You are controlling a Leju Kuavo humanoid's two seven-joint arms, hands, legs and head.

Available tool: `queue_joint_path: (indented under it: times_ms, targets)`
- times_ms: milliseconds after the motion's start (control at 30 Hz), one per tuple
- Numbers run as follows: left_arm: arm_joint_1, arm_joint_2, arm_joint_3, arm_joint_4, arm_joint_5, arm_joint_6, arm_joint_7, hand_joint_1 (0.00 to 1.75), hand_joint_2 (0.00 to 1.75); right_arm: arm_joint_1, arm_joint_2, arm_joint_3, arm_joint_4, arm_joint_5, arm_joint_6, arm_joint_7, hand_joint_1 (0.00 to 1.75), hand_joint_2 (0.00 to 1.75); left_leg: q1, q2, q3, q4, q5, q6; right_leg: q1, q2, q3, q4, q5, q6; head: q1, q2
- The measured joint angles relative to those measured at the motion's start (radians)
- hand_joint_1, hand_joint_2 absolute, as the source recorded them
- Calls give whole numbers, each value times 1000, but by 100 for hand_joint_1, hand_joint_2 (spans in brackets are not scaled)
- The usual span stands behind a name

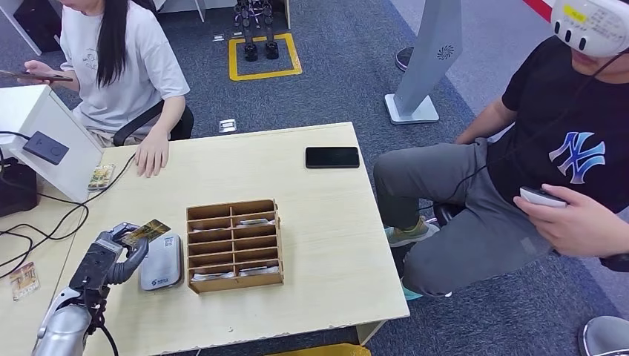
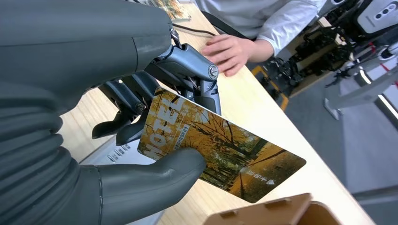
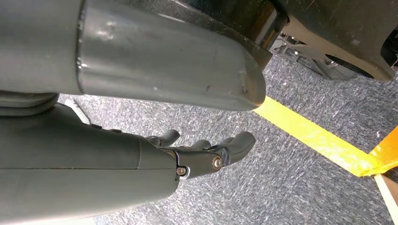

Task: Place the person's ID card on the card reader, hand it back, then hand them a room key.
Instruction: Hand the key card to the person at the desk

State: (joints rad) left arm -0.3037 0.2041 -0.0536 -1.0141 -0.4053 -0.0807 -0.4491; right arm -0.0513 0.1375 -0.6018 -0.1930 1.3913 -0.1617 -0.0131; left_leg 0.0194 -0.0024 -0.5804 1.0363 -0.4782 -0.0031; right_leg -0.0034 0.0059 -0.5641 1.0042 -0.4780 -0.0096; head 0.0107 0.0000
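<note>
My left hand (image 1: 111, 256) pinches a yellow card (image 1: 146, 231) with autumn trees between thumb and fingers. In the left wrist view the card (image 2: 220, 145) reads "HOTEL" and tilts just above the grey-white card reader (image 2: 119, 154). The reader (image 1: 161, 263) lies flat on the table, left of a wooden card rack (image 1: 234, 245). A person in a white shirt sits at the far left with a hand (image 1: 152, 157) flat on the table. My right hand (image 3: 206, 150) hangs over the carpet, fingers loosely apart, holding nothing.
A black phone (image 1: 332, 157) lies at the table's far right. Loose cards (image 1: 101, 176) (image 1: 24, 280) and cables lie at the left, beside a white box (image 1: 44, 141). A second person in a headset sits close to the table's right edge.
</note>
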Motion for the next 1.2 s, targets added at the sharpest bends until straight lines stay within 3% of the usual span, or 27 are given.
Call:
queue_joint_path:
  times_ms: [233,667,700,733,833,867,900,1033,1200]
  targets:
    - [42,56,16,-98,160,-183,8,175,175,0,1,-5,0,1,3,-7,0,0,0,1,0,0,0,0,0,1,-1,0,0,0,0,0]
    - [69,102,17,-146,162,-205,20,175,175,0,1,-6,0,4,5,-9,0,0,0,1,-1,0,0,0,0,1,-1,0,0,0,0,0]
    - [78,119,17,-155,151,-212,20,175,175,0,1,-7,0,8,6,-10,0,0,0,2,-1,-1,0,0,0,2,-1,0,0,0,0,0]
    - [103,169,17,-177,131,-226,18,175,175,0,1,-7,0,14,9,-12,0,0,1,4,-1,-1,0,0,1,4,-2,1,0,-1,0,0]
    - [229,468,16,-338,86,-284,30,175,175,1,-1,-7,0,31,18,-14,0,0,2,4,-2,-1,0,-2,1,5,-5,2,-1,-3,0,0]
    - [256,542,16,-383,84,-296,39,175,175,1,-1,-7,0,34,19,-14,0,0,2,3,-2,-1,0,-2,1,4,-5,2,-1,-4,0,0]
    - [265,576,16,-404,82,-300,48,175,175,0,-1,-7,0,35,19,-14,0,0,2,3,-2,-1,0,-3,1,3,-4,2,-1,-4,0,0]
    - [262,611,14,-422,29,-277,73,175,175,-1,-1,-7,0,35,21,-15,0,0,1,3,-2,-1,0,-3,1,3,-5,2,0,-4,0,0]
    - [218,616,-41,-411,-129,-194,96,175,175,-3,-1,-8,0,37,21,-17,0,0,1,2,-2,-1,1,-2,1,2,-4,1,0,-4,0,0]
